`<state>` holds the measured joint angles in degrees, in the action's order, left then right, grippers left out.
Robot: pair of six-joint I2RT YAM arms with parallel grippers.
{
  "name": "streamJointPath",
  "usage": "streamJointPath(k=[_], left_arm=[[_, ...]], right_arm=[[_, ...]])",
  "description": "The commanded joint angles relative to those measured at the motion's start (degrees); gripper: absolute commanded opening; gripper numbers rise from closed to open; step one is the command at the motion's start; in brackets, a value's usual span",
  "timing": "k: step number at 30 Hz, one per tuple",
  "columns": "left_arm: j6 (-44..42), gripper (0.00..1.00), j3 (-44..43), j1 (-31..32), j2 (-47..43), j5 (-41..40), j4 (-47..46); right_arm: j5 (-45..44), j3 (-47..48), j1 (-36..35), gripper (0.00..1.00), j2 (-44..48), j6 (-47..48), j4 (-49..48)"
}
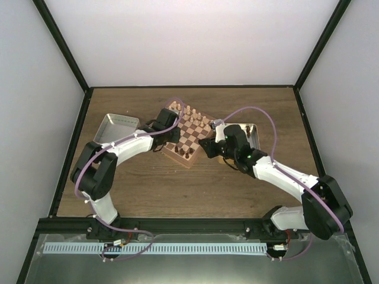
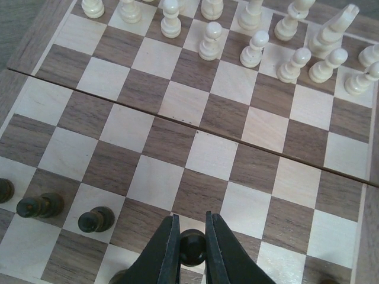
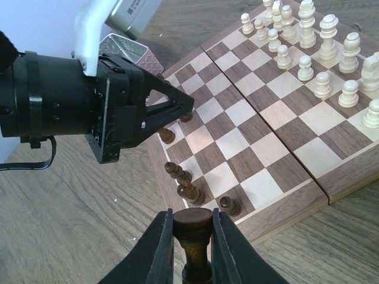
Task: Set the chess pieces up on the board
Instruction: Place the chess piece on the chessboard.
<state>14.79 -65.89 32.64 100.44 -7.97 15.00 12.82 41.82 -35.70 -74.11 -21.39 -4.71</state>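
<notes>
Board (image 1: 190, 139) sits on brown wood-grain table (image 1: 177, 189) between pale walls (image 1: 189, 41).

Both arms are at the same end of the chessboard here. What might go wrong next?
1. The left gripper, shut on a small dark wooden pawn, and the right gripper, holding a taller dark turned-wood piece, are working the same edge of the checkered wooden board; they may collide.
2. Either gripper could topple the dark standing pieces crowded along that edge.
</notes>
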Motion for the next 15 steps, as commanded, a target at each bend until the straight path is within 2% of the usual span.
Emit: streamJointPath(k=[1,6,15], left_arm=[[-2.44,0.07,-2.05,0.14,1.97,-1.09,1.78],[0.49,0.07,-5.39,-0.07,4.62,-5.92,4.01],[1.26,0.09,-7.24,-0.7,7.34,-7.68,6.42]], right_arm=[[-0.37,0.24,0.17,0.08,-0.12,-0.5,-1.15],[0.11,0.47,0.18,0.08,-0.92,-0.85,-1.44],[0.21,0.89,0.2,0.08,-1.35,-0.87,-0.7]])
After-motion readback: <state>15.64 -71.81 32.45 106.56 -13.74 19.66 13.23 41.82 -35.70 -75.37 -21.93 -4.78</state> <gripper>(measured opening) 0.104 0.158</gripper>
